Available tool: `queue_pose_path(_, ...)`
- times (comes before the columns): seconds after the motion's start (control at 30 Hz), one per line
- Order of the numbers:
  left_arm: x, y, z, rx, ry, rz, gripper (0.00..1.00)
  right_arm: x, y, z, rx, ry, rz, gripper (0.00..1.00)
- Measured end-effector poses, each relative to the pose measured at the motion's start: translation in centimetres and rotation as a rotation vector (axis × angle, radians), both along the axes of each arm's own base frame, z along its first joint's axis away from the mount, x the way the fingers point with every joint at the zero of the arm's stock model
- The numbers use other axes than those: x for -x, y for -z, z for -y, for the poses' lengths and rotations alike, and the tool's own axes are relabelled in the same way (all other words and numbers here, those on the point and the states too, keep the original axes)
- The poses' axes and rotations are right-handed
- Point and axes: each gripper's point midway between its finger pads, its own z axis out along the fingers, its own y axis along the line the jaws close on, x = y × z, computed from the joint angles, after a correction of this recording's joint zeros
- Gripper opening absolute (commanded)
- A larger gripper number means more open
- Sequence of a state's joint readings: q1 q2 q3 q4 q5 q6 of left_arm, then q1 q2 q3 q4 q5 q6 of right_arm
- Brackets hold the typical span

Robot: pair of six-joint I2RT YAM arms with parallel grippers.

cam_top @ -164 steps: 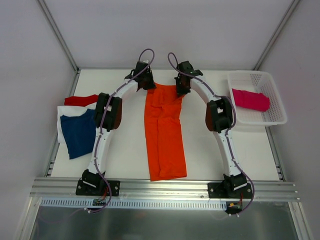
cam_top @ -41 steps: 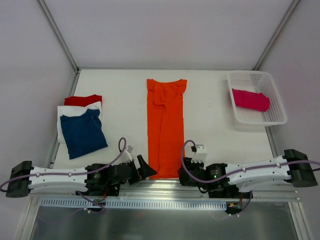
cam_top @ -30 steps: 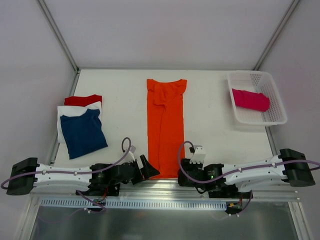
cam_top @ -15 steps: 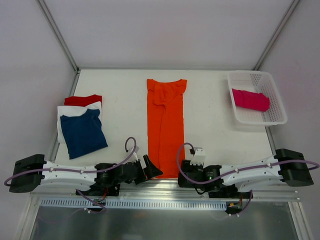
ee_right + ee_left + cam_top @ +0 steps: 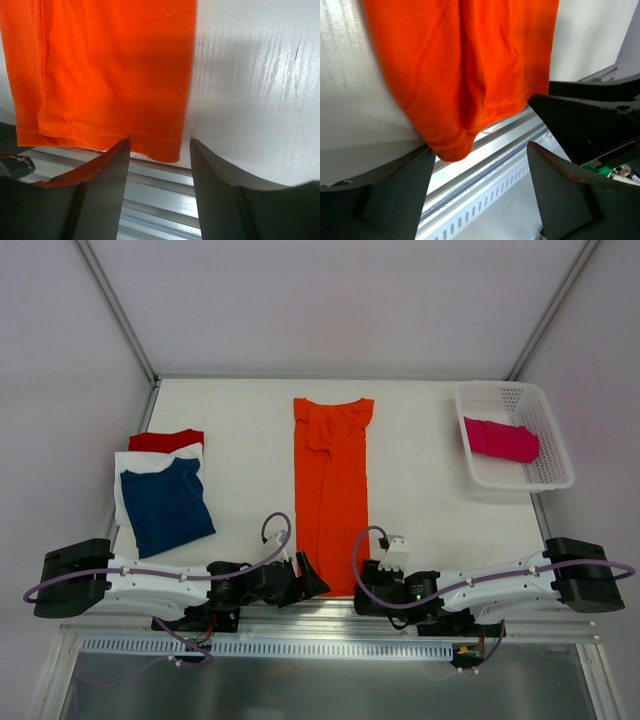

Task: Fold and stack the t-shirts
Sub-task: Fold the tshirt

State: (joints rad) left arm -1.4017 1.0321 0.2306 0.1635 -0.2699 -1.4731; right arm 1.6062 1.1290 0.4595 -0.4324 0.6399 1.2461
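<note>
Orange t-shirt (image 5: 331, 495) lies folded lengthwise mid-desk (image 5: 240, 420), hem at the near edge. Left claw (image 5: 479, 145) and right claw (image 5: 159, 145) gape around its 2 hem corners, gripping nothing; I judge they're placed to pinch.

I count five plain short-sleeved shirts: one bright orange t-shirt (image 5: 331, 500), one navy blue t-shirt (image 5: 165, 505), one white t-shirt (image 5: 135, 462), one red t-shirt (image 5: 165, 440) and one magenta pink t-shirt (image 5: 500, 439). There is one white plastic mesh basket (image 5: 500, 396) and one white counter (image 5: 250, 440). Two robot arms are here, the left arm (image 5: 150, 580) and the right arm (image 5: 500, 585).
</note>
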Motion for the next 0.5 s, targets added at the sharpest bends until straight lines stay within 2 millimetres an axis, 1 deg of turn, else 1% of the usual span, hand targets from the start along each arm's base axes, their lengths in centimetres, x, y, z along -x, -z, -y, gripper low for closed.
queue_pose_path(0.03, 0.0, 0.2, -0.1, -0.010, 0.001, -0.002, 0.72, 0.0, 0.0, 0.0, 0.000, 0.000, 0.000, 0.50)
queue_pose_path(0.07, 0.0, 0.3, -0.2, -0.017, 0.002, -0.002, 0.67, 0.0, 0.1, 0.0, 0.001, 0.000, -0.001, 0.48)
queue_pose_path(0.13, 0.1, 0.5, -0.4, -0.030, 0.002, -0.004, 0.62, 0.0, 0.1, 0.0, 0.002, 0.001, -0.001, 0.43)
queue_pose_path(0.37, 0.1, 0.7, -0.9, -0.076, 0.004, -0.008, 0.61, 0.0, 0.3, -0.2, 0.001, 0.002, 0.000, 0.41)
queue_pose_path(0.5, 0.2, 0.8, -1.1, -0.112, 0.012, -0.006, 0.58, 0.0, 0.3, -0.2, 0.002, 0.001, 0.001, 0.41)
